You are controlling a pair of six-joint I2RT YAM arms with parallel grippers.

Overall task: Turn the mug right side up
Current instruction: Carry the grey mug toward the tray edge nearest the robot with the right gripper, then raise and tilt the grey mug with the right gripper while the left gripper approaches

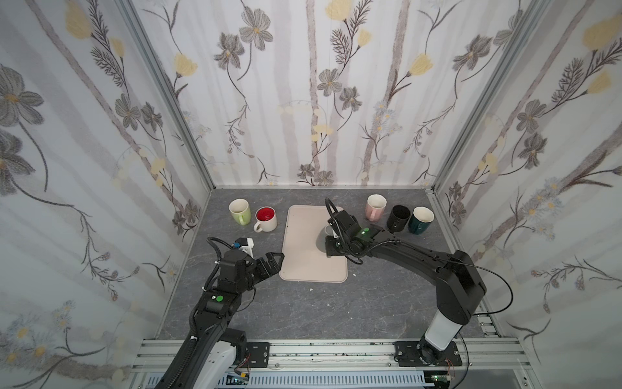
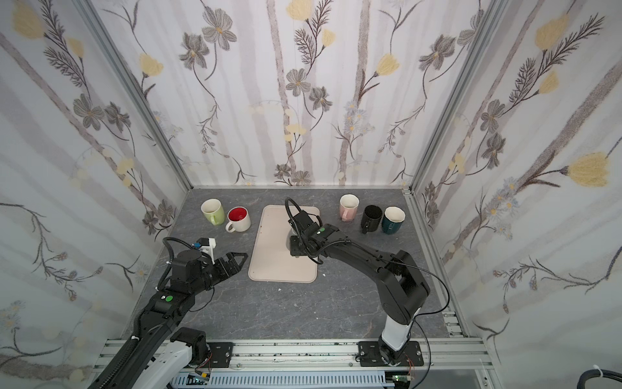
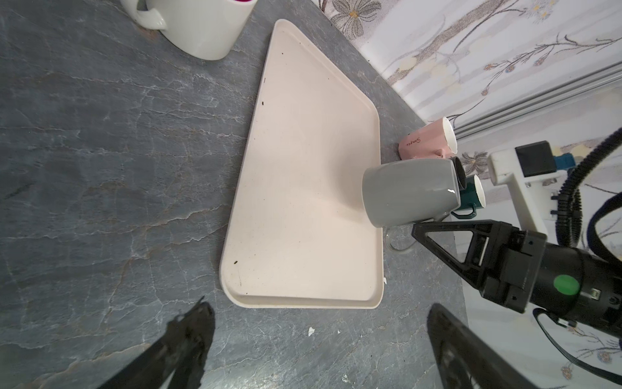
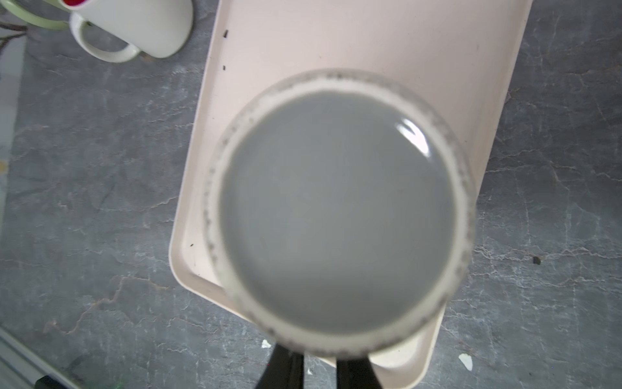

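The grey stone-patterned tabletop [image 1: 336,310] carries a beige rectangular plastic tray [image 1: 303,266], and every place below is given from that tray.

The right arm [image 1: 420,259] reaches in from the tray's right side. It is folded at the elbow, and its wrist is bent so the claw points down over the tray's right edge. The left arm [image 1: 232,269] sits low off the tray's near left corner and takes no part.

The grey ceramic mug [image 3: 409,192] is at the tray's right edge, upside down. The right wrist view looks straight onto its flat base and unglazed foot ring. The turn itself is therefore not yet done. As I read it, only the grasp is made, and lifting, flipping and setting down are left. Whether the rim rests on the tray or hangs just clear of it, I cannot tell.

The right gripper [image 4: 319,370] has its jaws drawn nearly together at the mug's side. In the left wrist view the handle loop [image 3: 399,240] lies right at a fingertip, so the claw looks pinched on the handle. The left gripper [image 1: 274,264] is spread wide and holds nothing.
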